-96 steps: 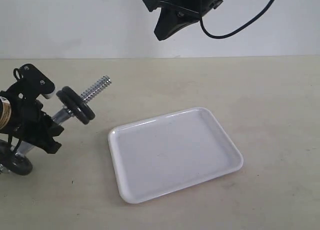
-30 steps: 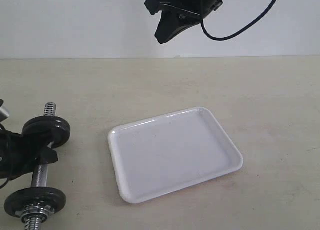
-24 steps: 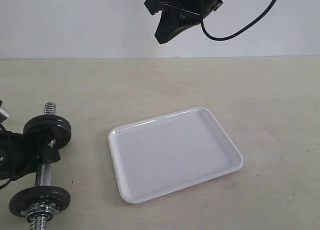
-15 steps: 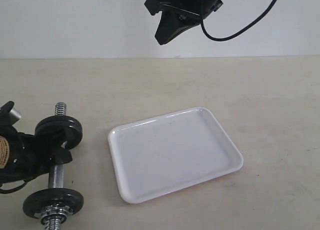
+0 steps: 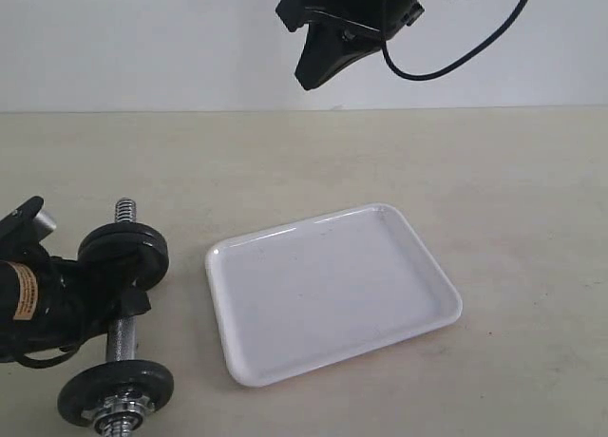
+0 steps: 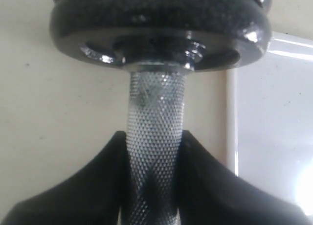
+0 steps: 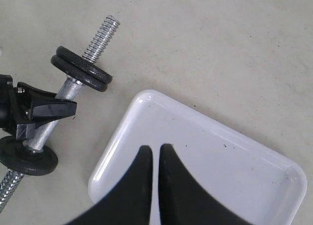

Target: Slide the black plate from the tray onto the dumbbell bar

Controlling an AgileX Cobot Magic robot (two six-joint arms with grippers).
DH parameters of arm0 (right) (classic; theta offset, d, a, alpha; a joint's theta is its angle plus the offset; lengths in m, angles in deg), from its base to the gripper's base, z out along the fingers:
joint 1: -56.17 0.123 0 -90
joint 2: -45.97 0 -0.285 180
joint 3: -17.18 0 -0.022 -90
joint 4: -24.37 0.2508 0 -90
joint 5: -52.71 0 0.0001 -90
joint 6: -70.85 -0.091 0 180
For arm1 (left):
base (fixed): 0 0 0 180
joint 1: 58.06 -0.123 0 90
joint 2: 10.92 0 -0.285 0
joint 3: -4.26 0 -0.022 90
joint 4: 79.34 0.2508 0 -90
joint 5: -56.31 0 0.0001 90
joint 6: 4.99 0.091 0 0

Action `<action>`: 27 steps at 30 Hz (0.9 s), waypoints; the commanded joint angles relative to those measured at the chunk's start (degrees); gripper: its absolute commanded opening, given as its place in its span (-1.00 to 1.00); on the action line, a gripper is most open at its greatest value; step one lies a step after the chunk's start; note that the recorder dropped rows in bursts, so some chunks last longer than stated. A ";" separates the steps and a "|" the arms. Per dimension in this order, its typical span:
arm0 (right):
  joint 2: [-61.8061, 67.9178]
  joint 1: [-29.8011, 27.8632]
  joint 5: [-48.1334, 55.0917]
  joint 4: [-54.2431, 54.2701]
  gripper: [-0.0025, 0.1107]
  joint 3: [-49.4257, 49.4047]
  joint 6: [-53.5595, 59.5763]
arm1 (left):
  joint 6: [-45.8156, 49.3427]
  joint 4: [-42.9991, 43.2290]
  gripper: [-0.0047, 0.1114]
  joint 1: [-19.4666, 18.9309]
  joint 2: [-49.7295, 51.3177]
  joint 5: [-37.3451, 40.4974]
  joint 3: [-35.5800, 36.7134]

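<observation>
Left fingers [image 6: 83, 191] grip one dumbbell bar [image 6: 155, 112] bearing three discs [image 7: 80, 68].

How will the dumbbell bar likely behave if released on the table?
Probably rigid and heavy for its size: the dumbbell bar looks like solid steel. On its round black discs it may roll sideways. The knurled middle should resist slipping in the jaws.
</observation>
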 commanded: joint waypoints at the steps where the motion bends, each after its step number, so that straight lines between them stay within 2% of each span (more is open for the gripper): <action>1: -0.65 -0.12 0.74 0.20 -0.96 0.34 0.21 | 0.47 -1.58 -0.84 0.34 -2.82 -8.80 -1.43; 6: -0.65 -0.12 0.77 0.20 -0.96 0.34 -0.04 | -0.62 -1.69 -0.84 0.34 -2.82 -9.05 -1.43; 12: -0.65 -0.12 0.77 -0.02 -0.96 0.34 -0.04 | 1.25 -1.43 -0.84 0.34 -2.82 -13.15 -1.43; 27: -0.65 -0.12 0.77 0.78 -0.96 0.34 2.29 | 3.02 -0.55 -0.84 0.34 -2.82 -13.25 -1.43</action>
